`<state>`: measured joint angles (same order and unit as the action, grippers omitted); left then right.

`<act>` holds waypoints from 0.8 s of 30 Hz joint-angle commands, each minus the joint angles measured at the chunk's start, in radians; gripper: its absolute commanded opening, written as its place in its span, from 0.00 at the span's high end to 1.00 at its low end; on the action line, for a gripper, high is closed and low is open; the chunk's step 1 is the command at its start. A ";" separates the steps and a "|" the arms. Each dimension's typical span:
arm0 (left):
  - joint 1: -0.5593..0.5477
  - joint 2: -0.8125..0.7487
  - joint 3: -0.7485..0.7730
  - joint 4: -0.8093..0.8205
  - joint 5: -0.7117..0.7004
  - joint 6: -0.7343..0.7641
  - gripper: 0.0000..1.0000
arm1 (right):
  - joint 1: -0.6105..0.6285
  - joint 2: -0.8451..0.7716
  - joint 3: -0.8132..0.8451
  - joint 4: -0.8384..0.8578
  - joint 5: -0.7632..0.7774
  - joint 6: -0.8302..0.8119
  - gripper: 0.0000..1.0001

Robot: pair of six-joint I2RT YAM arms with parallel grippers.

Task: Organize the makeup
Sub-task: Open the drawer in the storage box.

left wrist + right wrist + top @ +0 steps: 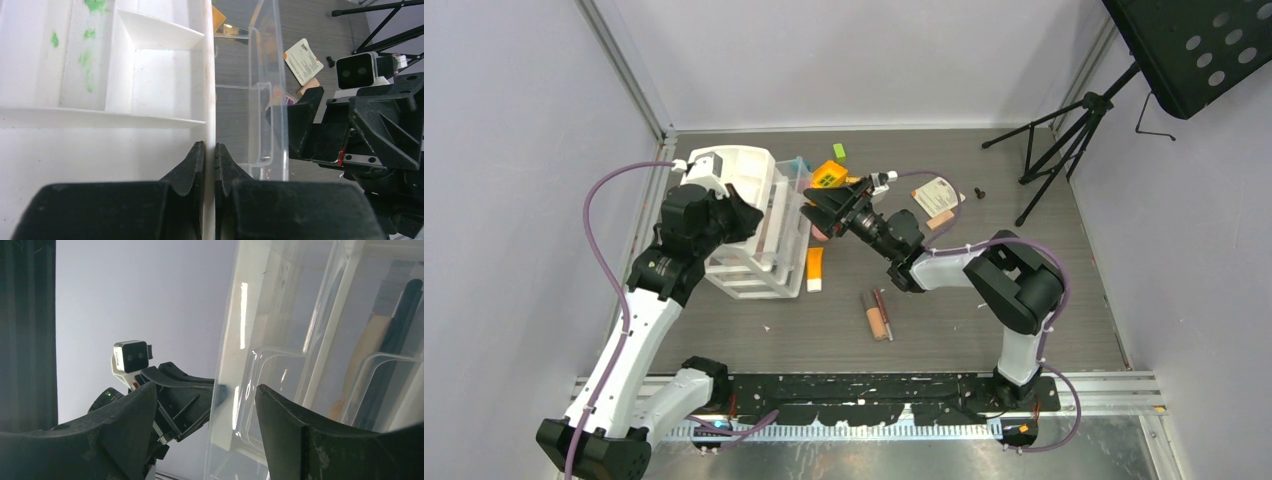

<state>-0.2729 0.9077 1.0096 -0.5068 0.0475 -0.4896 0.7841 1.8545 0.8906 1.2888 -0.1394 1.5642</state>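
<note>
My left gripper: pinched shut on white organizer wall.
My right gripper: wide open, astride clear bin wall.
Counter: orange tube beside organizer.

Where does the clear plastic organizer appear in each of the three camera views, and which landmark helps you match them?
Top external: clear organizer left of centre, just right of the white tray.
Left wrist: right of centre, beyond the white tray's wall.
Right wrist: fills the right half, its wall between the fingers of the open right hand.
Shared landmark: the left hand, shut on the white tray's wall, shows in all three views.
</note>
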 commanded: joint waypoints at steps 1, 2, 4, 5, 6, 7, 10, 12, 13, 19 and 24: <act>0.000 -0.016 0.022 0.000 -0.029 -0.008 1.00 | -0.023 -0.131 -0.041 0.152 0.044 -0.038 0.24; 0.000 -0.016 0.021 -0.002 -0.033 -0.007 1.00 | -0.029 -0.142 -0.053 0.152 0.043 -0.041 0.24; 0.000 -0.018 0.020 -0.004 -0.039 -0.004 1.00 | -0.045 -0.165 -0.074 0.152 0.041 -0.046 0.24; 0.000 -0.018 0.019 -0.005 -0.040 -0.003 1.00 | -0.051 -0.177 -0.083 0.152 0.040 -0.049 0.24; 0.000 -0.018 0.019 -0.008 -0.040 -0.001 1.00 | -0.056 -0.186 -0.093 0.152 0.042 -0.050 0.24; 0.000 -0.018 0.019 -0.008 -0.040 0.002 1.00 | -0.060 -0.194 -0.103 0.152 0.045 -0.053 0.24; 0.000 -0.019 0.018 -0.012 -0.040 0.004 1.00 | -0.065 -0.202 -0.120 0.152 0.048 -0.067 0.24; 0.000 -0.017 0.019 -0.011 -0.040 0.005 1.00 | -0.065 -0.192 -0.119 0.152 0.042 -0.067 0.24; 0.000 -0.017 0.019 -0.011 -0.040 0.005 1.00 | -0.066 -0.185 -0.118 0.152 0.037 -0.066 0.24; 0.000 -0.016 0.030 -0.020 -0.087 0.018 1.00 | -0.073 -0.145 -0.135 0.100 0.020 -0.081 0.24; 0.000 -0.022 0.043 -0.041 -0.121 0.040 1.00 | -0.092 -0.187 -0.170 -0.087 0.034 -0.165 0.24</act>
<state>-0.2749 0.9028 1.0119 -0.5179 -0.0021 -0.4786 0.7094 1.7187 0.7391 1.3331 -0.1242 1.4933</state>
